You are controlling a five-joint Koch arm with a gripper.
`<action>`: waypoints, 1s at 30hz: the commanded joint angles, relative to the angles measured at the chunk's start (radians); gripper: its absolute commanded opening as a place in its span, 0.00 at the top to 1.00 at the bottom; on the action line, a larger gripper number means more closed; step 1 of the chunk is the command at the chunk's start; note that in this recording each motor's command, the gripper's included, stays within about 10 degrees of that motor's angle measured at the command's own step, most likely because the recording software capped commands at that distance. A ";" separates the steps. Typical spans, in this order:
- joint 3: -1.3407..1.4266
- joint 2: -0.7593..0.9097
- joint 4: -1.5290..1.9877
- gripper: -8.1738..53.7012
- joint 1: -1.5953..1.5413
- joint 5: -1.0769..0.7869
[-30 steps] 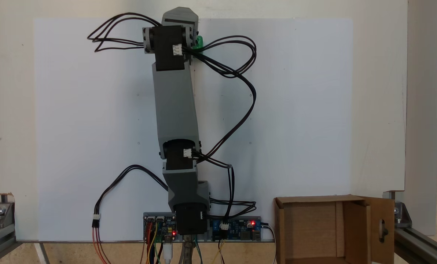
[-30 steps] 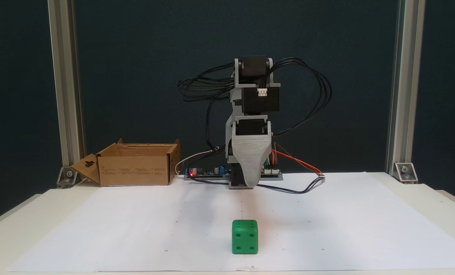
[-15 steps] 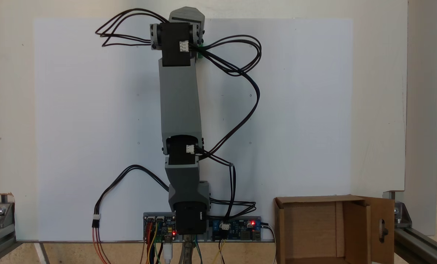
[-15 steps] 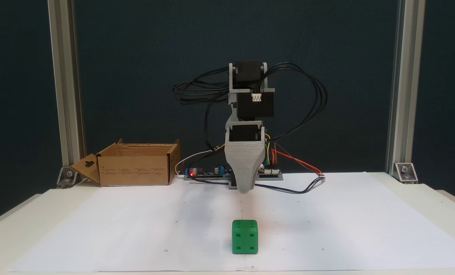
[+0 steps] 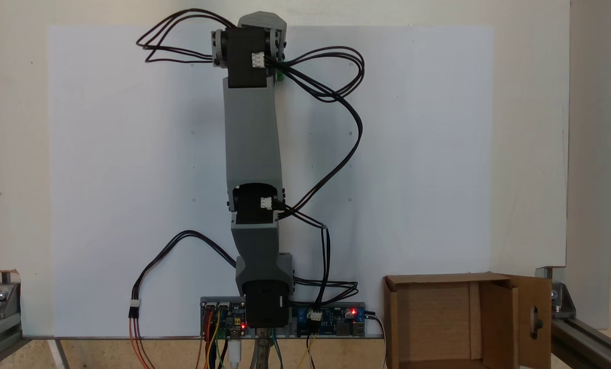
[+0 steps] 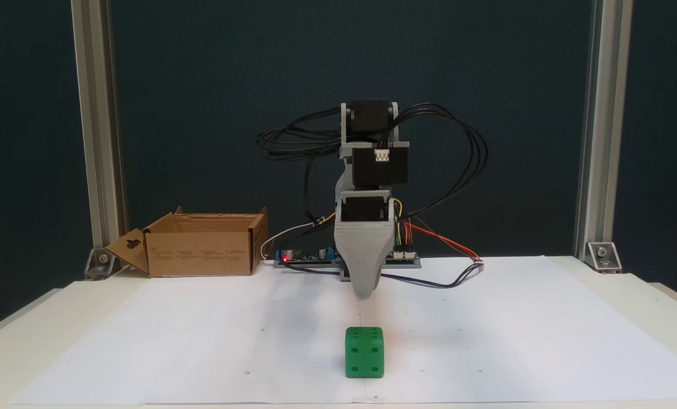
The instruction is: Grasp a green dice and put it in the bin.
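The green dice (image 6: 364, 352) sits on the white paper near the table's front edge, its four-pip face toward the camera. From above, just a sliver of the green dice (image 5: 280, 76) peeks out beside the wrist motor. My gripper (image 6: 364, 291) hangs point down above and just behind the dice, apart from it. One grey jaw faces the camera and covers the other, so the gap is hidden. In the view from above the gripper (image 5: 262, 19) is mostly covered by the wrist. The cardboard bin (image 6: 199, 253) stands open at the back left; seen from above, the bin (image 5: 439, 279) is at the lower right.
Circuit boards (image 6: 307, 255) with red lights and looping black cables (image 6: 458, 170) surround the arm's base. Aluminium posts (image 6: 97, 142) stand at the back corners. The bin's slotted flap (image 5: 535, 320) hangs outward. White paper (image 6: 514, 341) covers the table.
The arm swung slightly to line up with the dice and lowered, bringing the gripper tip closer to it. Seen from above, the wrist now covers more of the dice. Dice and bin stayed put.
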 commanded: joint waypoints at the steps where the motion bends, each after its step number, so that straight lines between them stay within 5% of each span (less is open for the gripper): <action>1: -0.057 0.008 0.035 0.16 0.000 -0.034; 30: -0.052 -0.107 0.012 0.17 -0.002 -0.035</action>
